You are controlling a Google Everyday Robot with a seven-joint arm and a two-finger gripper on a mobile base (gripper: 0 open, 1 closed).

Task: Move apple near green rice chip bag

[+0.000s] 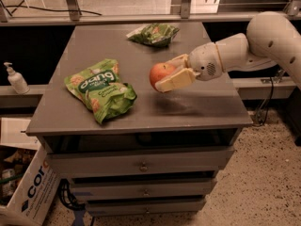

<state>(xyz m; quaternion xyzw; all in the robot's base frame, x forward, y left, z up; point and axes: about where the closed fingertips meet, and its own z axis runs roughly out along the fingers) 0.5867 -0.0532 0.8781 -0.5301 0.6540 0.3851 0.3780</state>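
Cream-coloured and smooth, the hand reaches in over the counter on a rounded white arm, its two flat, pale fingers closed around the apple, one on its far side and one on its near side. That apple is round and glossy, red-orange with a lighter patch, and it hangs clear of the matte grey counter top, with a soft shadow on the surface beneath it. Well apart from the hand, toward the counter's front left, lies the green rice chip bag, a crinkled bright green foil pouch with white lettering, flat on the surface. At the far edge rests a smaller dark green bag, also crumpled. Below the top are grey metal drawers with small knobs
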